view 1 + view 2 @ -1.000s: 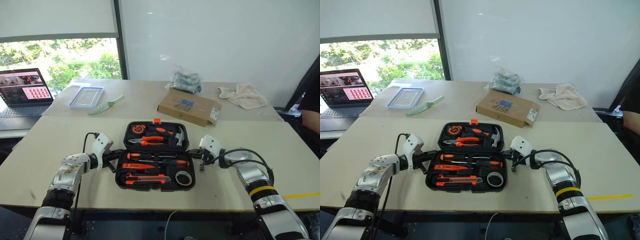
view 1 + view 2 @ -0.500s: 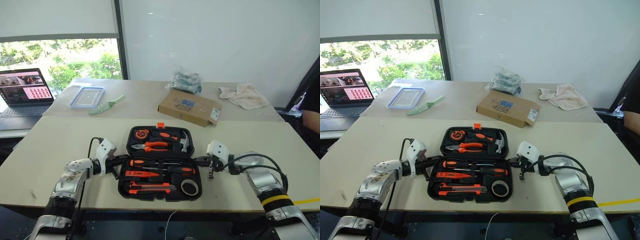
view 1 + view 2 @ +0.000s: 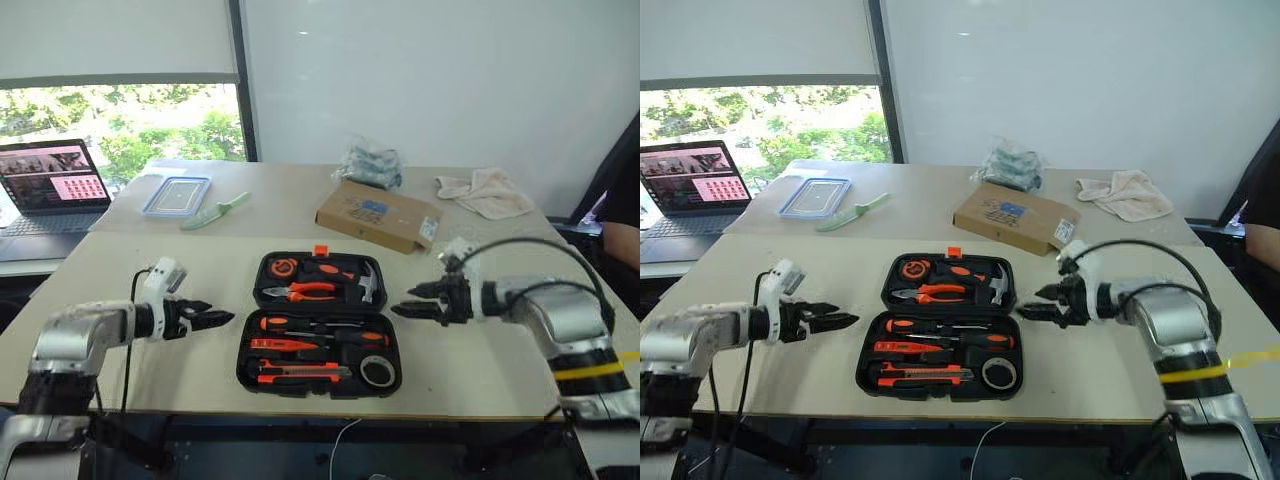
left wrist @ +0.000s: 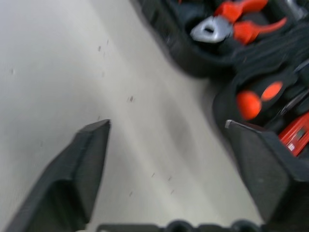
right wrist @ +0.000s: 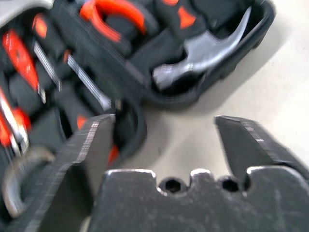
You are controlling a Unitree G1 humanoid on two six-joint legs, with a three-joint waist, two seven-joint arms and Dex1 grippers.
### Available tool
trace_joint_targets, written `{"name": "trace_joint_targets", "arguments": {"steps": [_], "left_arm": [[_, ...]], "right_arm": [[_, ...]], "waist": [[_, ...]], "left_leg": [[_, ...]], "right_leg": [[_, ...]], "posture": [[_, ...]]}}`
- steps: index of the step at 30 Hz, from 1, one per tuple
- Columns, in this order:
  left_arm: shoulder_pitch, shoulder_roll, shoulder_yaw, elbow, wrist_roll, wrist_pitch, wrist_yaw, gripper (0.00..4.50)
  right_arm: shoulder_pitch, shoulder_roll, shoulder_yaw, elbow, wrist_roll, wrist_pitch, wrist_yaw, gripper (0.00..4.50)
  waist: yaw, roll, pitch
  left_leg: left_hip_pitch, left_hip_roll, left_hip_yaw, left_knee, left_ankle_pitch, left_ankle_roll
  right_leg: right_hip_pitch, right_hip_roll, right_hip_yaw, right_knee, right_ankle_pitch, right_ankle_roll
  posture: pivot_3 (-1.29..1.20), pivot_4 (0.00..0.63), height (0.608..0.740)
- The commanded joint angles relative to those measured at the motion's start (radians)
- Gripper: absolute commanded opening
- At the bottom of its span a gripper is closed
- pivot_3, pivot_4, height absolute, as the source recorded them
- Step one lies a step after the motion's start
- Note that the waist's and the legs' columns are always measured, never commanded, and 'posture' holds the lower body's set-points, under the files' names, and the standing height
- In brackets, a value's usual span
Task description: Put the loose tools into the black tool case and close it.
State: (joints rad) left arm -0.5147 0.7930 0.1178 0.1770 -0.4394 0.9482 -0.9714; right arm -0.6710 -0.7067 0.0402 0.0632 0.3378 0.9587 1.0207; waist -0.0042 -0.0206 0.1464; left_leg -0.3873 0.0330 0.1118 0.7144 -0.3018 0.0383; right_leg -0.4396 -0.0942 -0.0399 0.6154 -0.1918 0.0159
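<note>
Black fingers of the left hand [image 3: 218, 319] stand spread apart and grip nothing; the hand hovers above the worktop [image 3: 130, 275], just left of the black tool case [image 3: 320, 325] and clear of it. The right hand [image 3: 408, 308] mirrors it on the case's right side, its fingers parted as well, empty, pointing in at the case from a short way off.

Between the two hands the case lies open and flat on the near part of the worktop, its orange latch [image 3: 320, 250] at the far edge. The loose tools sit in its near half: orange-and-black screwdrivers [image 3: 320, 325] in a row, the utility knife [image 3: 300, 373] along the near edge, and the dark tape roll [image 3: 377, 371] in the near right corner. The far half holds the orange-handled pliers [image 3: 312, 291] and the hammer [image 3: 366, 284].

Farther off on the worktop, a brown cardboard box [image 3: 379, 215] lies to the far right of the case, with a crumpled cloth [image 3: 487, 190] beyond it. To the far left lie a pale green knife [image 3: 214, 209] and a clear blue-rimmed container [image 3: 175, 194], and a laptop [image 3: 55, 185] stands at the left edge.
</note>
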Motion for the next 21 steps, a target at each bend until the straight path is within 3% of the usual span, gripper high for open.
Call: {"name": "trace_joint_targets", "arguments": {"steps": [1, 7, 18, 19, 21], "left_arm": [[-0.195, -0.122, -0.008, 0.111, 0.002, 0.125, 0.147, 4.29], [-0.294, -0.198, -0.041, 0.223, 0.053, 0.132, 0.243, 4.29], [-0.313, -0.164, -0.088, 0.261, 0.075, 0.148, 0.218, 4.29], [-0.313, -0.162, -0.09, 0.264, 0.076, 0.15, 0.218, 4.34], [-0.314, -0.158, -0.094, 0.268, 0.08, 0.157, 0.219, 3.79]], "right_arm": [[-0.193, 0.099, -0.016, 0.201, -0.047, 0.18, -0.199, 4.19], [-0.307, 0.162, 0.021, 0.38, -0.086, 0.163, -0.268, 4.19], [-0.352, 0.204, 0.098, 0.474, -0.11, 0.15, -0.249, 4.19], [-0.349, 0.207, 0.11, 0.48, -0.115, 0.145, -0.245, 3.95], [-0.348, 0.215, 0.115, 0.497, -0.124, 0.14, -0.255, 3.43]], "waist": [[0.003, -0.001, 0.001], [-0.009, -0.001, 0.0], [-0.016, -0.001, 0.0], [-0.016, -0.001, 0.0], [-0.016, -0.001, 0.0]], "left_leg": [[0.001, -0.002, 0.001, 0.001, 0.001, -0.001], [-0.003, -0.003, 0.0, -0.002, 0.004, -0.002], [-0.005, -0.003, 0.002, -0.003, 0.005, -0.003], [-0.005, -0.003, 0.002, -0.003, 0.005, -0.003], [-0.004, -0.003, 0.001, -0.003, 0.005, -0.004]], "right_leg": [[0.001, 0.0, 0.0, 0.001, 0.0, 0.0], [-0.001, 0.002, 0.0, 0.001, 0.002, 0.0], [-0.003, 0.001, 0.0, -0.001, 0.002, 0.001], [-0.003, 0.001, 0.0, -0.001, 0.002, 0.001], [-0.003, 0.001, 0.0, 0.0, 0.002, 0.001]], "posture": [[0.0, 0.15, 0.74], [0.0, 0.15, 0.74], [0.0, 0.15, 0.74], [0.0, 0.15, 0.74], [0.0, 0.15, 0.74]]}}
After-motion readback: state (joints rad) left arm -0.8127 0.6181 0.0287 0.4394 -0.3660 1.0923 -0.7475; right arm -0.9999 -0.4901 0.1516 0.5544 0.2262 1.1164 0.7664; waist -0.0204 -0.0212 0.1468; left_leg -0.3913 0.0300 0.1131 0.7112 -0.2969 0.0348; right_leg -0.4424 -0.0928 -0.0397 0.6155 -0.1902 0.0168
